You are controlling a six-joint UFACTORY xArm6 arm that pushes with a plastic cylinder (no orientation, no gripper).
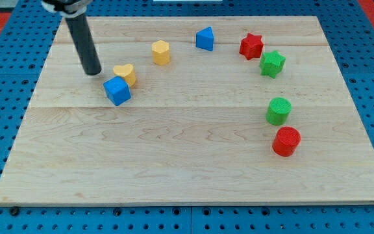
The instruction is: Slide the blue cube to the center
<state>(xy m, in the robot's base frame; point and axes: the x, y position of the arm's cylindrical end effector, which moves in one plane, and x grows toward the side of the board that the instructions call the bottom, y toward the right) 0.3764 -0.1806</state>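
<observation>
The blue cube [117, 90] sits on the wooden board [174, 162] left of centre, touching a yellow heart-shaped block [125, 73] just above and to its right. My tip [93, 71] stands on the board a little up and to the left of the blue cube, with a small gap between them. The dark rod rises from the tip toward the view's top left.
A yellow hexagonal block [161, 52] and a blue triangular block [204, 39] lie near the top middle. A red star [251, 46] and green star [272, 64] lie at the upper right. A green cylinder [278, 110] and red cylinder [286, 141] lie at the right.
</observation>
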